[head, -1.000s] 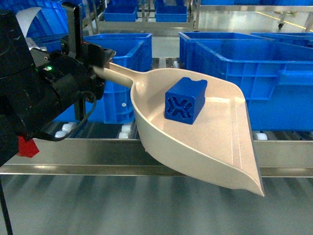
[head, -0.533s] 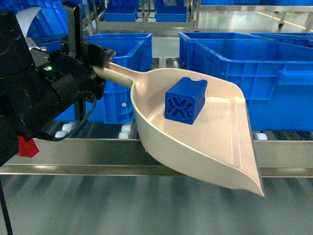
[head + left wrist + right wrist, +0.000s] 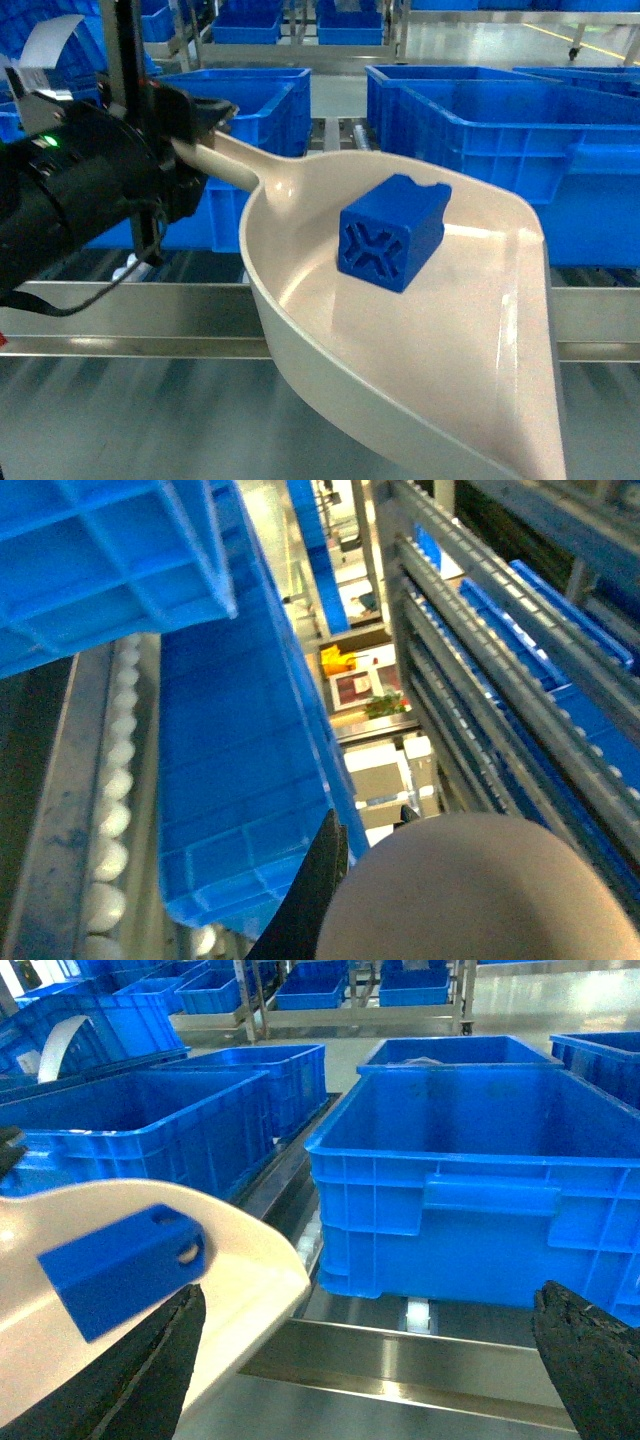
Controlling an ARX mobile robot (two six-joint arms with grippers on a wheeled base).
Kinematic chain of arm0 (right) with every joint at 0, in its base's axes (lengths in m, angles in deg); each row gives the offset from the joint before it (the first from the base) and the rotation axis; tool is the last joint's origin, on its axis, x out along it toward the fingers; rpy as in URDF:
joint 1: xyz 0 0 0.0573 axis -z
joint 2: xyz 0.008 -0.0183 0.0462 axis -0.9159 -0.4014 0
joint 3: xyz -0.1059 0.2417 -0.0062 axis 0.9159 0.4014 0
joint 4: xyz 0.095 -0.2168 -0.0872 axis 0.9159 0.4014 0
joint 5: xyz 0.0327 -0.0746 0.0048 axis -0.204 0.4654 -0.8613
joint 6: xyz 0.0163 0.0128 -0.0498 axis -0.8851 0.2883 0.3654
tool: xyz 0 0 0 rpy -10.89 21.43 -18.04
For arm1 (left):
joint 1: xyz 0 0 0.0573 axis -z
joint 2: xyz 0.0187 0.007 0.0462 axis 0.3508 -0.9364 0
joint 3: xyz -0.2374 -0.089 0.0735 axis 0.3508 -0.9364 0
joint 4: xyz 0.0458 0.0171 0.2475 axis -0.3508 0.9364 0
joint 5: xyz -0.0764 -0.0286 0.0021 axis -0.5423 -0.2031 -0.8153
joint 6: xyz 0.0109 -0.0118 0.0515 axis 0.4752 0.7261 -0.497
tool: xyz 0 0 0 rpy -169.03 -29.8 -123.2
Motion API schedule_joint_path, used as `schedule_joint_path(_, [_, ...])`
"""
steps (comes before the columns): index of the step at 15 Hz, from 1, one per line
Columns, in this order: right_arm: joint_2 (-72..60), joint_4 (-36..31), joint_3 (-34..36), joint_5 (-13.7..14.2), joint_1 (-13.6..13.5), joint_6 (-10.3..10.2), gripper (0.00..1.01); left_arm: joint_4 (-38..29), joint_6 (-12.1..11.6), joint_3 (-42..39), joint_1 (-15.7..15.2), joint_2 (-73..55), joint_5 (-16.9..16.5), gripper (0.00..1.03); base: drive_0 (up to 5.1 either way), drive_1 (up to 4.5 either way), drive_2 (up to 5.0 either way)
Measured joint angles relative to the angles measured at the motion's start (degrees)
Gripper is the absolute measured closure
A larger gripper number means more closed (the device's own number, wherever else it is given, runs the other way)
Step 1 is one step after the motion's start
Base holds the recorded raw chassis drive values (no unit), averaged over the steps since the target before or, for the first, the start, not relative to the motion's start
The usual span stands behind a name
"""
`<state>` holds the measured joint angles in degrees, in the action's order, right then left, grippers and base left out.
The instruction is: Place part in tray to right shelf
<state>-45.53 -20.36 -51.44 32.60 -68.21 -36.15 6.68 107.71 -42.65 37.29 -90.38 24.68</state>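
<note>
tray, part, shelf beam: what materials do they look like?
Tray: looks like beige moulded plastic, semi-gloss, soft highlights on the curved wall. Part: likely hard blue plastic, matte, with a crisp ribbed X recess. Shelf beam: appears to be bare metal, probably steel, with brushed silver sheen and streaky reflections.

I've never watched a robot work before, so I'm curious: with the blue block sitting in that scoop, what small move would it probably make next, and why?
Probably the left gripper carries the tray to the left, over the left crate, and tips it to pour the part out. The part lies loose inside, gripped by nothing, and the tray hangs in front of the right shelf, whose front beam and big blue crates stand close by. The right gripper is open and empty.
</note>
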Motion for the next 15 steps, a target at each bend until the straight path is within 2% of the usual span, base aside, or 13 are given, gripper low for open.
schedule_joint_path(2, [0.0,0.0,0.0,0.0,0.0,0.0,0.03,0.7,0.3,-1.2,-0.6,8.6,1.6,0.91,0.0,0.0,0.0])
schedule_joint_path(4, [0.0,0.0,0.0,0.0,0.0,0.0,0.03,7.0,0.7,-0.2,-2.6,14.9,3.8,0.91,0.0,0.0,0.0])
schedule_joint_path(6, [0.0,0.0,0.0,0.0,0.0,0.0,0.03,16.1,0.7,5.1,-6.7,16.3,9.0,0.91,0.0,0.0,0.0])
schedule_joint_path(8, [0.0,0.0,0.0,0.0,0.0,0.0,0.03,22.5,-2.5,14.4,-13.0,14.8,13.2,0.91,0.0,0.0,0.0])
schedule_joint_path(10, [0.0,0.0,0.0,0.0,0.0,0.0,0.03,26.7,-6.5,24.9,-18.4,9.5,16.6,0.91,0.0,0.0,0.0])
schedule_joint_path(12, [0.0,0.0,0.0,0.0,0.0,0.0,0.03,35.0,-13.7,36.9,-20.9,1.6,24.5,0.91,0.0,0.0,0.0])
schedule_joint_path(13, [0.0,0.0,0.0,0.0,0.0,0.0,0.03,39.6,-19.3,43.7,-21.3,-2.9,29.1,0.91,0.0,0.0,0.0])
schedule_joint_path(14, [0.0,0.0,0.0,0.0,0.0,0.0,0.03,42.2,-24.7,49.0,-21.2,-5.9,31.5,0.91,0.0,0.0,0.0])
schedule_joint_path(15, [0.0,0.0,0.0,0.0,0.0,0.0,0.03,41.8,-29.2,50.9,-20.5,-6.6,32.7,0.91,0.0,0.0,0.0])
